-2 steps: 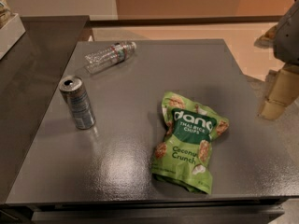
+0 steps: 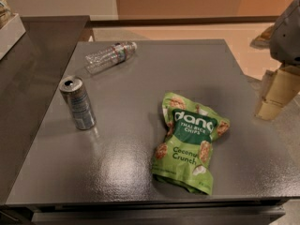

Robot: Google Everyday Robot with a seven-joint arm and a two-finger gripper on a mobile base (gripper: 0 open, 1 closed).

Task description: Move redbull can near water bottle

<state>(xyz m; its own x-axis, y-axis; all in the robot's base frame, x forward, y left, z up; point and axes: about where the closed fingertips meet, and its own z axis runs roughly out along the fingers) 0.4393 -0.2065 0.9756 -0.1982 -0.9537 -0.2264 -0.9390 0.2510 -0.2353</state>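
The redbull can stands upright on the left side of the grey table, silver and blue with a dark opening on top. The water bottle lies on its side at the table's far left, clear and crinkled with a red label band, a short way beyond the can. My gripper hangs at the right edge of the view, beyond the table's right edge, far from both the can and the bottle, and holds nothing.
A green rice chips bag lies flat right of the table's middle. A second grey counter adjoins on the left, with a white box on it at the far left. Pale floor lies behind.
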